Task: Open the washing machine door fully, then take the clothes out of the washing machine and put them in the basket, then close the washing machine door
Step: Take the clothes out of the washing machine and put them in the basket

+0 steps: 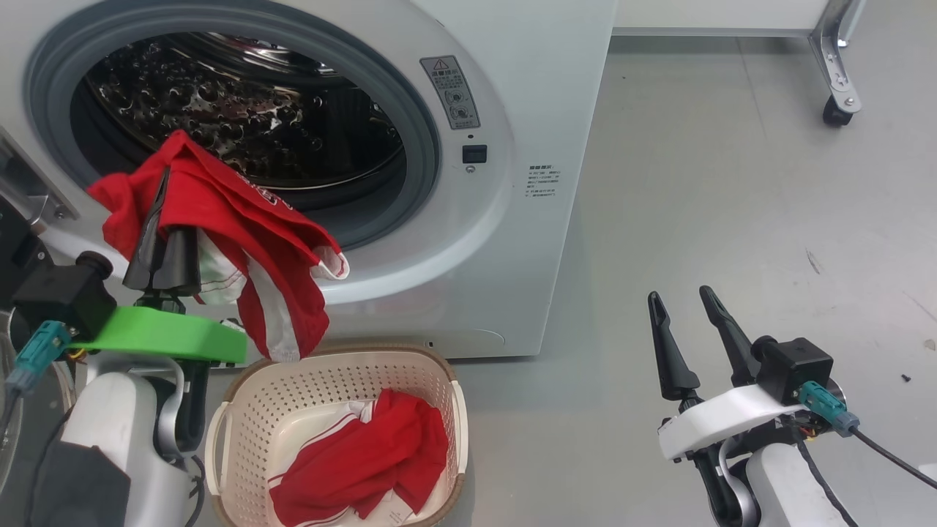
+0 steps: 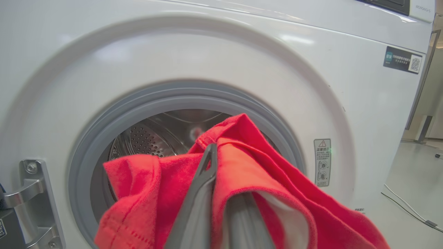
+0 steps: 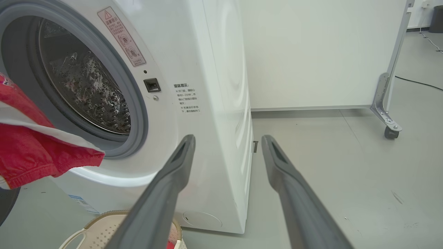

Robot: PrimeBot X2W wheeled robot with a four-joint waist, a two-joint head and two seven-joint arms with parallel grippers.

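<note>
The white washing machine (image 1: 512, 146) stands with its steel drum (image 1: 241, 117) exposed. The washing machine door stands open at the left edge, partly in view beside its metal hinge (image 2: 31, 193). My left gripper (image 1: 165, 176) is shut on a red garment with white stripes (image 1: 249, 234), lifted in front of the opening and hanging just above the basket's back left rim. In the left wrist view the cloth (image 2: 263, 173) drapes over my left gripper (image 2: 221, 155). The cream basket (image 1: 241, 395) on the floor holds another red garment (image 1: 373, 454). My right gripper (image 1: 681, 296) hangs open and empty to the right.
Bare grey floor (image 1: 732, 219) stretches right of the machine. A white panel on a metal leg with a caster (image 1: 838, 102) stands at the back right. A thin cable (image 2: 405, 204) lies on the floor beyond the machine.
</note>
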